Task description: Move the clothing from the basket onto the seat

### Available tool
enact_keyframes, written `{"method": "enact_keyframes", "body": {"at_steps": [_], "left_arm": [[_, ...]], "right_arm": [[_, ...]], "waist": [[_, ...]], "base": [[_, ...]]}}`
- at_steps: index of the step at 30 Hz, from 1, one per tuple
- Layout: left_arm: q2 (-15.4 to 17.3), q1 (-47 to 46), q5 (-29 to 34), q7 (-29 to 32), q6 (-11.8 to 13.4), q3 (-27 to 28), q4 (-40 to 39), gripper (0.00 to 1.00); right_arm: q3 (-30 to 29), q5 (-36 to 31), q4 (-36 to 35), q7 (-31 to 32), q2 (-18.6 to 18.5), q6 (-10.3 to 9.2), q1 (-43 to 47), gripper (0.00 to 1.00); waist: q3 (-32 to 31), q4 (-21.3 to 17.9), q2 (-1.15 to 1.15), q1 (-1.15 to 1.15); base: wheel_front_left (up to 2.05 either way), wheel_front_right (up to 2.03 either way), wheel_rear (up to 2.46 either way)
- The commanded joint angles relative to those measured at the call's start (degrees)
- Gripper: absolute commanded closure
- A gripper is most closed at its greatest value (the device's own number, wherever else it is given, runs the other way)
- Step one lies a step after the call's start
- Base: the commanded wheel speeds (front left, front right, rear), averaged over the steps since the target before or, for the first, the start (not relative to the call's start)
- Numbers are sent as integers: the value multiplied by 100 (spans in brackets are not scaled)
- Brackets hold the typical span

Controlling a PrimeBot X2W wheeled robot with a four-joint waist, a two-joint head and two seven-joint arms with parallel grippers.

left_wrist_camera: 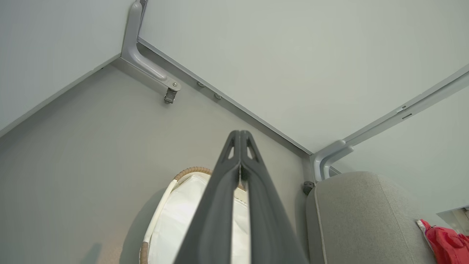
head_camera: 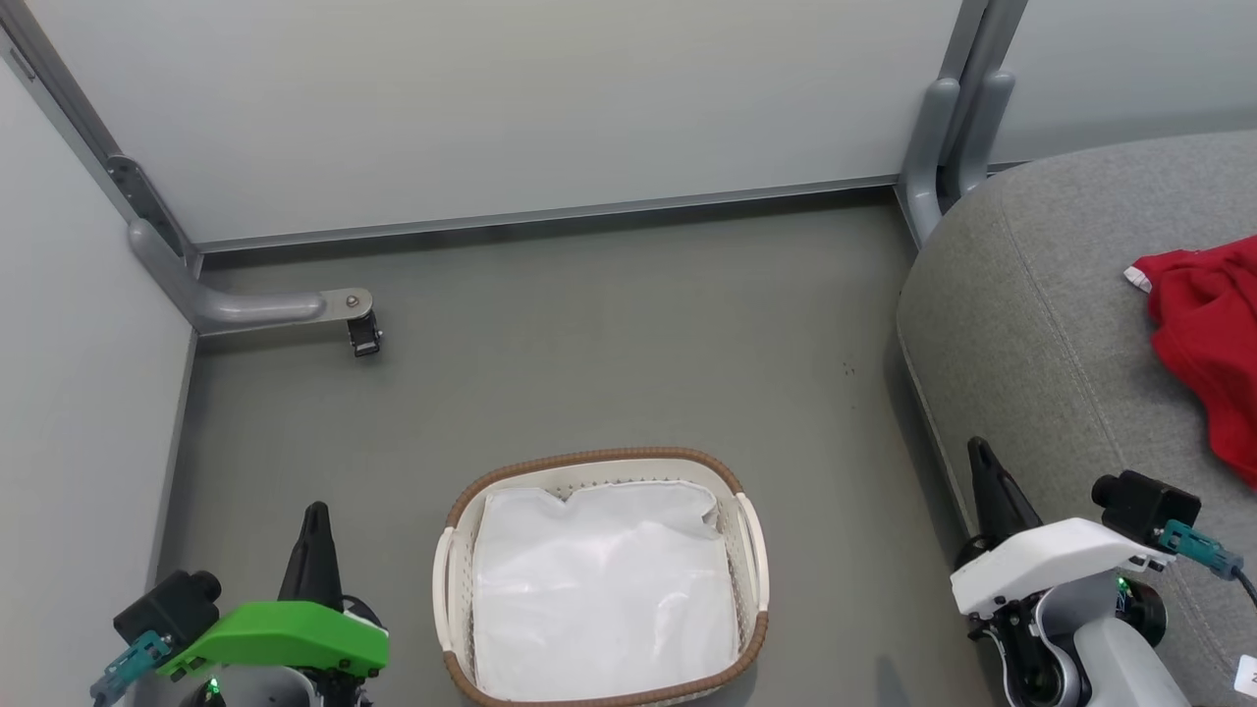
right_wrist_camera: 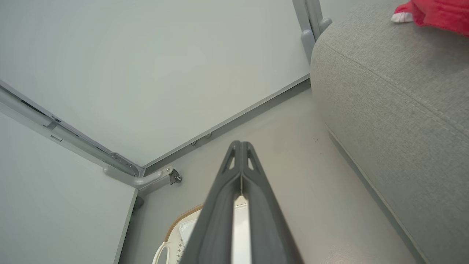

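Note:
The basket (head_camera: pixel 471 491) stands on the floor at the bottom centre, holding a plain white liner sheet (head_camera: pixel 599 589). The red clothing (head_camera: pixel 1208 334) lies on the grey seat (head_camera: pixel 1031 314) at the right. It also appears as the red clothing (left_wrist_camera: pixel 445 242) and the clothing (right_wrist_camera: pixel 439 13) in the wrist views, resting on the seat (left_wrist_camera: pixel 359 216) and the seat (right_wrist_camera: pixel 395 91). My left gripper (head_camera: pixel 316 516) is shut and empty, left of the basket (left_wrist_camera: pixel 190 171). My right gripper (head_camera: pixel 979 450) is shut and empty, by the seat's front edge. The left gripper (left_wrist_camera: pixel 240 132) and right gripper (right_wrist_camera: pixel 240 143) show their fingertips pressed together.
Pale partition walls enclose the floor behind and to the left. A grey bracket foot with a caster (head_camera: pixel 361 334) juts from the left corner, and grey posts (head_camera: pixel 948 128) stand at the back right beside the seat. The basket rim (right_wrist_camera: pixel 183 219) appears below my right fingers.

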Motion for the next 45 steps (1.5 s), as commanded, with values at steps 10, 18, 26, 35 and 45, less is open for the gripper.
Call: {"method": "enact_keyframes", "body": {"at_steps": [10,18,26,35,45], "left_arm": [[18,-105,-835,235,-72,160,-186,100],[20,-120,-1363,388,-108,252,-247,100],[23,-135,-1844,526,-131,328,-312,100],[25,-150,-2359,676,-159,417,-370,100],[28,-165,-2866,821,-193,497,-434,100]], "right_arm": [[-138,964,-222,228,-28,-1,35,100],[-214,1568,-305,380,-32,-1,88,100],[-288,2129,-379,517,-35,-2,121,100],[-361,2717,-457,665,-39,-2,179,100],[-437,3307,-536,811,-43,-3,236,100]], "waist": [[-34,10,0,0],[-61,18,0,0],[-87,26,0,0],[-117,35,0,0],[-150,45,0,0]], "base": [[0,0,0],[0,0,0],[0,0,0],[0,0,0],[0,0,0]]}}
